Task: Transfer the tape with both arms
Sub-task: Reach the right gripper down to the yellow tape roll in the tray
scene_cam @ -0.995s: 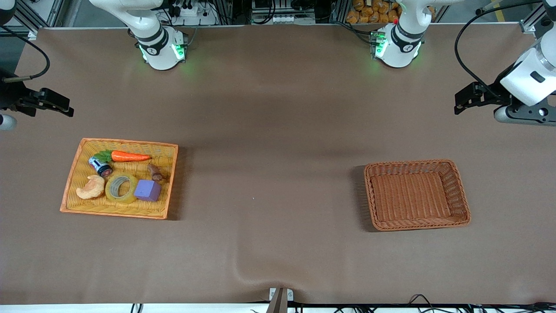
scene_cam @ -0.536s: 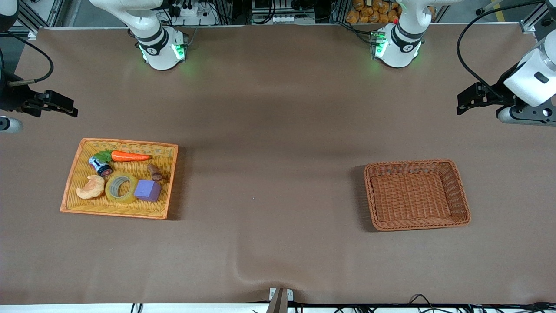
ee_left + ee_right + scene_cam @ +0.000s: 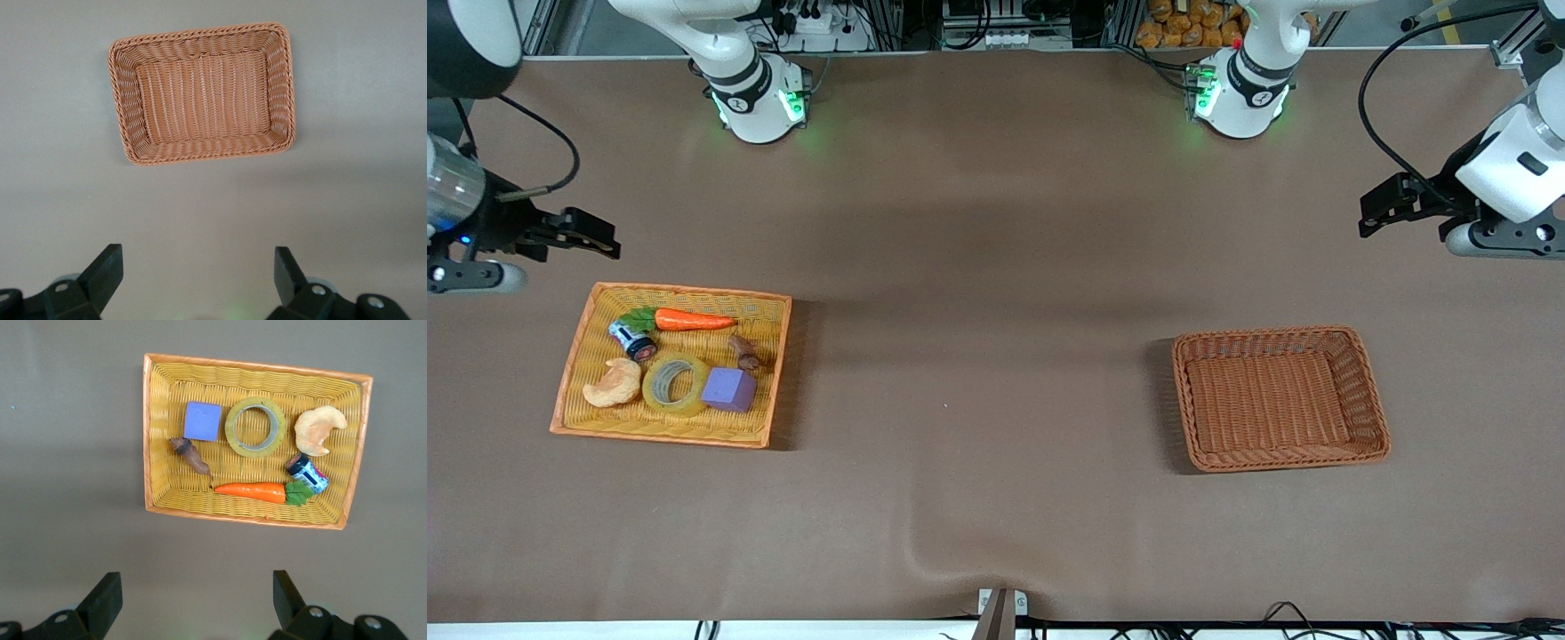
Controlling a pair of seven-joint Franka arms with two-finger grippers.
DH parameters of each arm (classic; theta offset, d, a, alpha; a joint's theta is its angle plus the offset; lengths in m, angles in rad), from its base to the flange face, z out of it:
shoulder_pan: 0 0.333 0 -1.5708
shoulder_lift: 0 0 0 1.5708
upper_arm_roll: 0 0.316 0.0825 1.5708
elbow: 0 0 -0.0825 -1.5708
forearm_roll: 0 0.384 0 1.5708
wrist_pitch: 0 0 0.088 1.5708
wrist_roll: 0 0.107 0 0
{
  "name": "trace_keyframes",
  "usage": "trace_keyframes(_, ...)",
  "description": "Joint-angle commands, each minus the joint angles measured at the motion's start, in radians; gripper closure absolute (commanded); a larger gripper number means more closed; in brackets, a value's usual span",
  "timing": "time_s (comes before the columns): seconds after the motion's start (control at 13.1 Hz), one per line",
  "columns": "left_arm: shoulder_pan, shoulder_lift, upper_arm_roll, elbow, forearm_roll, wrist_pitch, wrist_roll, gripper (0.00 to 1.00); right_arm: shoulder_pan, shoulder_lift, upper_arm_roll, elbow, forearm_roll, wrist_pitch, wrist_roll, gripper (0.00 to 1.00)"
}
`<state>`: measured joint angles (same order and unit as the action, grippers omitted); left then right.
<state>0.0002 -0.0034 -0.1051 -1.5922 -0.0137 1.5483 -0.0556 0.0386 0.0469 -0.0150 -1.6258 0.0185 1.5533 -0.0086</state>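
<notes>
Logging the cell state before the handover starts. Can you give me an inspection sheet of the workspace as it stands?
Surface: brown table cover, a ripple at the edge nearest the front camera.
Job's things: tape lies flat in the yellow tray; brown basket holds nothing.
Clutter: carrot, croissant toy, purple cube, small can in the tray.
Grippers: right gripper open, above the table near the tray; left gripper open, waiting.
Cables: black cable on the left arm.
Surroundings: equipment past the bases.

front: high, facing robots | right wrist: down on yellow tray [image 3: 153, 440] | left wrist: down on brown basket [image 3: 123, 107]
</notes>
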Motion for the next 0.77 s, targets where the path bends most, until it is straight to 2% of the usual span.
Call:
trace_keyframes(0.0, -0.006, 0.016, -0.007, 0.043, 0.032, -0.011, -0.02, 0.0, 0.032, -0.013, -0.002, -0.079, -0.009, 0.048, 0.002, 0.0)
trace_keyframes(0.31, -0.002, 0.023, -0.008, 0.044, 0.043, -0.011, -0.013, 0.0, 0.05, -0.006, -0.002, -0.245, -0.011, 0.264, -0.031, 0.0)
trace_keyframes(0.54, 0.001, 0.023, -0.007, 0.044, 0.04, -0.011, -0.01, 0.0, 0.027, 0.034, -0.005, -0.371, -0.026, 0.46, -0.281, 0.0)
trace_keyframes(0.69, 0.0, 0.025, -0.008, 0.044, 0.035, -0.011, -0.01, 0.0, -0.028, 0.094, -0.006, -0.374, -0.026, 0.513, -0.457, 0.0)
